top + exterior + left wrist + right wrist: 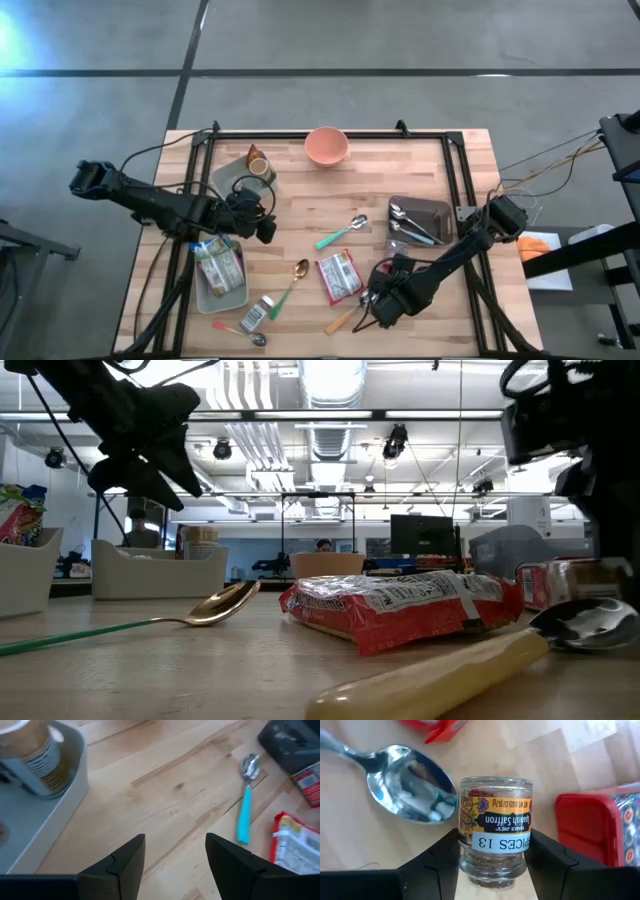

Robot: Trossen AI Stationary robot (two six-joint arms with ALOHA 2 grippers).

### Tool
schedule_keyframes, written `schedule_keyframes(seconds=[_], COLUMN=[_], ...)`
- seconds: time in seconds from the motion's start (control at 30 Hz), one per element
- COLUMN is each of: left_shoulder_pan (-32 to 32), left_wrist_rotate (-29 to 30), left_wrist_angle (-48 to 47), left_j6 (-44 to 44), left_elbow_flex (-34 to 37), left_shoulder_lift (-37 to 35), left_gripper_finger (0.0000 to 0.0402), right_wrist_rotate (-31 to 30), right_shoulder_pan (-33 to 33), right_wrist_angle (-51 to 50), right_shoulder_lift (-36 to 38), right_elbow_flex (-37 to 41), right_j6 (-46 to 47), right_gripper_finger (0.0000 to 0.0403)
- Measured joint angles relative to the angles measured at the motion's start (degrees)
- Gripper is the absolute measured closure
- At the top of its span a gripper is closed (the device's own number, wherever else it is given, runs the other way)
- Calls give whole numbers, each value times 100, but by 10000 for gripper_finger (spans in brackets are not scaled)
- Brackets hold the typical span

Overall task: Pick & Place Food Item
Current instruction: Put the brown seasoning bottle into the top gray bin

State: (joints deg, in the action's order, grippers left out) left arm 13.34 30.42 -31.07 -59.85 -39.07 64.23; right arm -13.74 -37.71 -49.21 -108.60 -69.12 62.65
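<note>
Saffron jar (494, 831), at about five o'clock on the surface (400, 190), sits pinched in the right gripper (492, 852) but not yet lifted, while the left gripper (175, 865) hovers spread and empty near nine o'clock.

1. A clear spice jar (494, 840) wears a yellow, floral label with a pale blue band.
2. Red packet (339, 275) on a pale wood worktop (420, 180).
3. Teal-handled spoon (342, 233); salmon-pink bowl (326, 146).
</note>
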Motion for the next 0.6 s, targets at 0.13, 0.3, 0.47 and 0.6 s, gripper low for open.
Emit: schedule_keyframes(seconds=[0.13, 0.3, 0.47, 0.6], left_shoulder_pan=[0, 4, 4, 5], left_wrist_rotate=[-13, -380, -508, -848], left_wrist_angle=[404, 1136, 2304, 3086], left_j6=[337, 829, 1007, 1121], left_elbow_flex=[0, -22, -22, -7], left_shoulder_lift=[0, 2, 13, 120], left_gripper_finger=[189, 189, 189, 189], right_wrist_rotate=[84, 29, -342, -1251], right_shoulder_pan=[-7, -15, -15, 3], right_wrist_angle=[-337, -938, -1437, -1999], right_shoulder_lift=[0, 0, 0, 0], right_elbow_flex=[-300, -801, -1339, -1840], right_j6=[-189, -497, -896, -1221], right_gripper_finger=[223, 223, 223, 223])
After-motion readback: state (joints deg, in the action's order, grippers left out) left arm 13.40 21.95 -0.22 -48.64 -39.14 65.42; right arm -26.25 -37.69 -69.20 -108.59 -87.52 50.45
